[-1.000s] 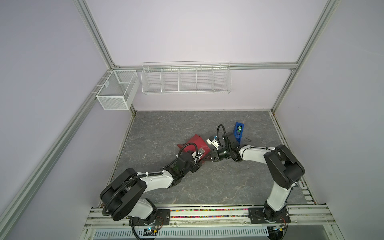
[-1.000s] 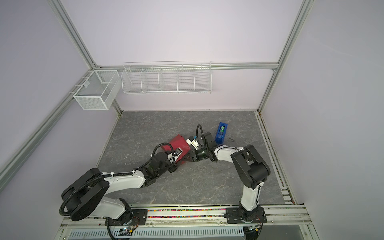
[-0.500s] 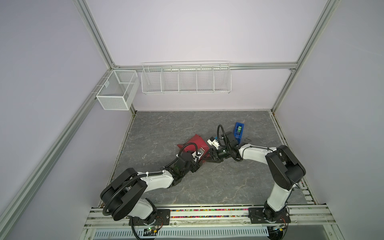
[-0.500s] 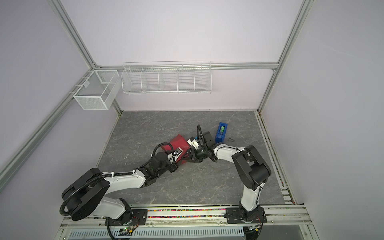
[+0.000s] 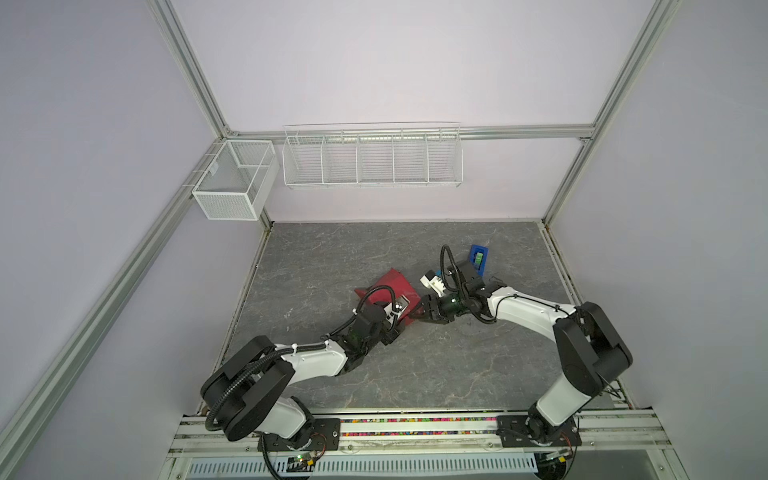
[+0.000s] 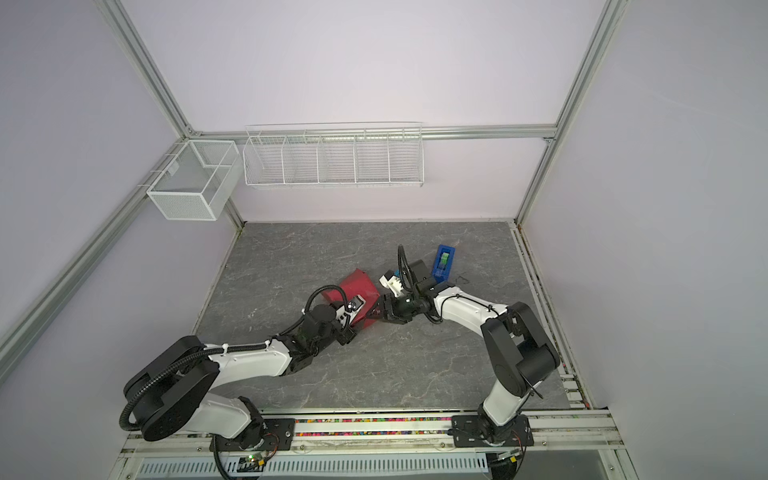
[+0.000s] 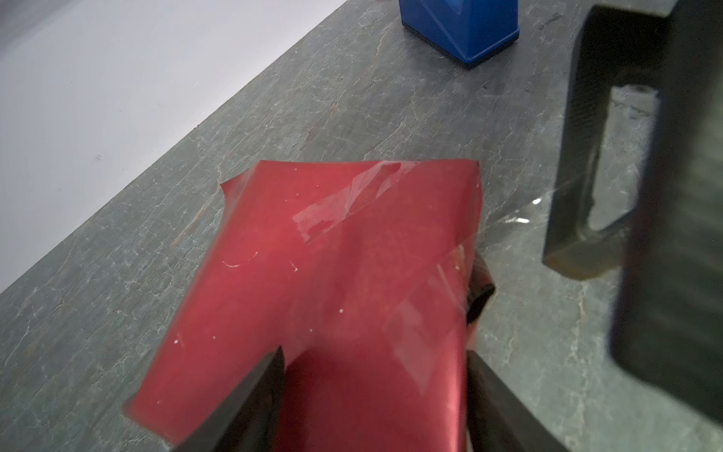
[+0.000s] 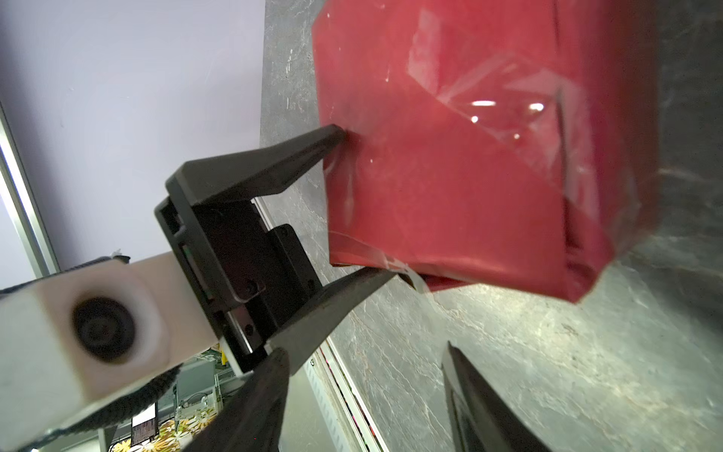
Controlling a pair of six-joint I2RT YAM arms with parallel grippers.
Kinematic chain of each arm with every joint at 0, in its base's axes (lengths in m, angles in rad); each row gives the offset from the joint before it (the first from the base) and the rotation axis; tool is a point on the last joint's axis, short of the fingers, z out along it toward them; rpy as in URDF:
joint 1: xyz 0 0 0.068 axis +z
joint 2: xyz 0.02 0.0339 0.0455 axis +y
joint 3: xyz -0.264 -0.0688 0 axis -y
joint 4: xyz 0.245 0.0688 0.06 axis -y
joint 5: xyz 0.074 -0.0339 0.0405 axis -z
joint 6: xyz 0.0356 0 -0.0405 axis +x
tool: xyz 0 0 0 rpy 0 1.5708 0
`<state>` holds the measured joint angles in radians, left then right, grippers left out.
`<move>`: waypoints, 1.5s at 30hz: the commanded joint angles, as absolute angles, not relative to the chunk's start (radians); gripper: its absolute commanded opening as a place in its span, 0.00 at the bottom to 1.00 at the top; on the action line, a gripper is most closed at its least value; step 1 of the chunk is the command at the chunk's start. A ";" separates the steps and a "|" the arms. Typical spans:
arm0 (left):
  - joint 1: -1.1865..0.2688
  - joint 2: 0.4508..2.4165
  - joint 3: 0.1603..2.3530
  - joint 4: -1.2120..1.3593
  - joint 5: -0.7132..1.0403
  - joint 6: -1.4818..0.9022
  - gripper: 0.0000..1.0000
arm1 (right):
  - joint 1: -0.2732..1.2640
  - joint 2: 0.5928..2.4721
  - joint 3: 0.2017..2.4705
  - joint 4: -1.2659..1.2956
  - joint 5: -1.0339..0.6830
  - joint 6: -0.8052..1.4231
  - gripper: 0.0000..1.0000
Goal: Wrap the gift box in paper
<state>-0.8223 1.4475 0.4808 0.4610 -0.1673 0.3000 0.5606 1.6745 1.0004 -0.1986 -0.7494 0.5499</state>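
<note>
A: Where's the gift box?

B: Can't see it, it's fully under the paper. It's a red parcel on the bench, around centre frame in both top views. The blue tape dispenser sits to its upper right.

A: Fingers?

B: Left fingers are spread wide, tips pressed on two opposite sides of the parcel. That reads as a hold on the wrapped box. Right fingers are apart with only bench between them, holding nothing, just beside the parcel's right edge in a top view.

A: How will it handle?

B: My guess is light, and stiff wherever cardboard backs the sheet. The paper is thin and glossy, so probably slippery and easy to dent. One left tip dimples it. A clear tape strip crosses the top face. The end flaps look folded and loose.

A: Where to grab?

B: Flat opposite sides, square over the cardboard. Not the flaps, not the tape. Squeeze gently or the paper may slide or tear.
</note>
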 commanded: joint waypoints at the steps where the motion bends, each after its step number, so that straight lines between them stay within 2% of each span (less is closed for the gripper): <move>1: -0.825 1.468 0.500 0.425 -0.171 0.284 0.71 | 0.558 1.652 1.015 -0.269 -0.757 0.491 0.61; 7: -0.825 1.471 0.504 0.423 -0.170 0.284 0.71 | 0.556 1.637 1.040 -0.354 -0.685 0.408 0.45; 14: -0.825 1.472 0.505 0.422 -0.172 0.284 0.71 | 0.554 1.656 1.069 -0.372 -0.664 0.377 0.31; 21: -0.825 1.471 0.505 0.420 -0.174 0.281 0.71 | 0.555 1.635 1.072 -0.355 -0.678 0.426 0.07; 34: -0.823 1.473 0.506 0.419 -0.175 0.281 0.71 | 0.544 1.513 1.123 -0.254 -0.581 0.688 0.07; 45: -0.825 1.477 0.505 0.424 -0.182 0.280 0.70 | 0.567 1.652 1.150 -0.090 -0.609 0.785 0.07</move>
<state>-0.8230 1.4616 0.4976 0.4530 -0.1799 0.2962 0.5610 1.6096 1.1301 -0.1566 -0.6094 0.7315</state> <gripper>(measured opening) 0.705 0.068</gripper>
